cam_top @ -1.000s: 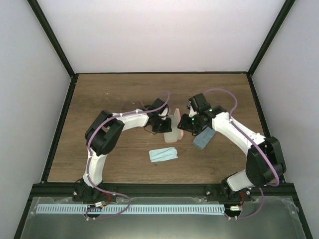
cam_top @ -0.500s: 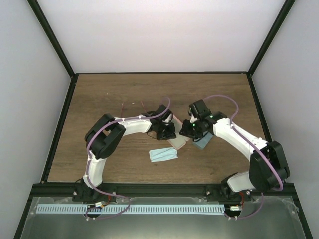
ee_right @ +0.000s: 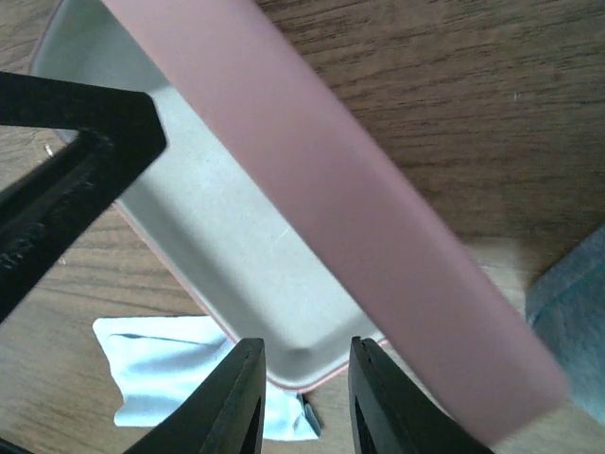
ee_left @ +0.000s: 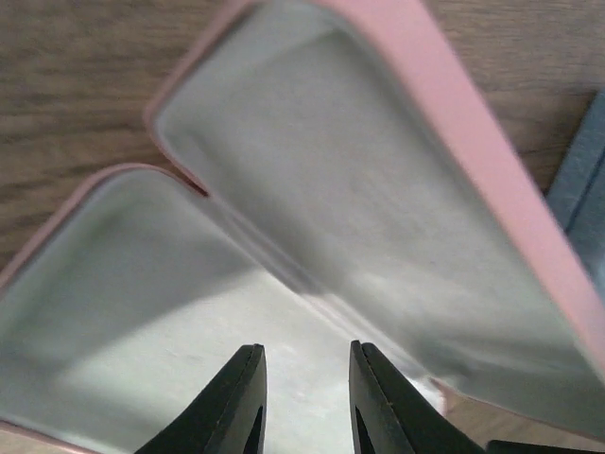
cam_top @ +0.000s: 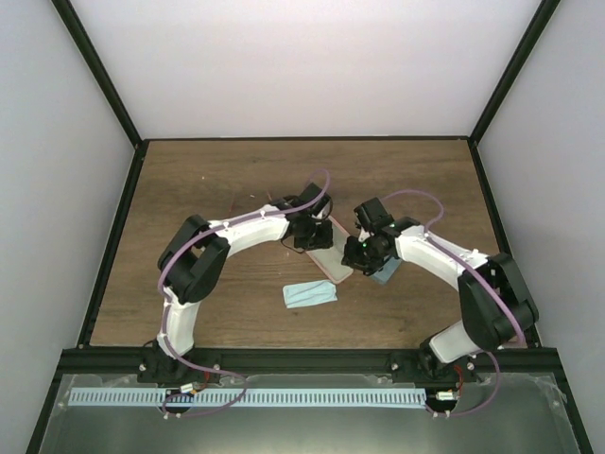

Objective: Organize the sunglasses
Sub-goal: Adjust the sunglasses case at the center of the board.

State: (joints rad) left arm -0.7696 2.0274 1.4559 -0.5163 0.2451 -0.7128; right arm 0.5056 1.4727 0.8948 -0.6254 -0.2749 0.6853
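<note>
Both jaws, slightly parted, hover over the pink case (ee_left: 397, 189).

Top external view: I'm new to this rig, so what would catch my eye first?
The open pink case at mid-table, its pale lining showing. The left gripper and right gripper meet over it from either side. A light blue cloth lies just on its near side.

Soft, even overhead light: pale walls (cam_top: 302, 66) bright, no glare, faint shadows under the arms (cam_top: 248, 230). Ahead of the jaws of the left gripper (ee_left: 304, 352) the pink case (ee_left: 378, 189) is smeared, out of focus; ahead of the jaws of the right gripper (ee_right: 304, 345) its lid (ee_right: 331, 208) blurs slightly — the wooden table (ee_right: 454, 95) beyond is crisp.
</note>
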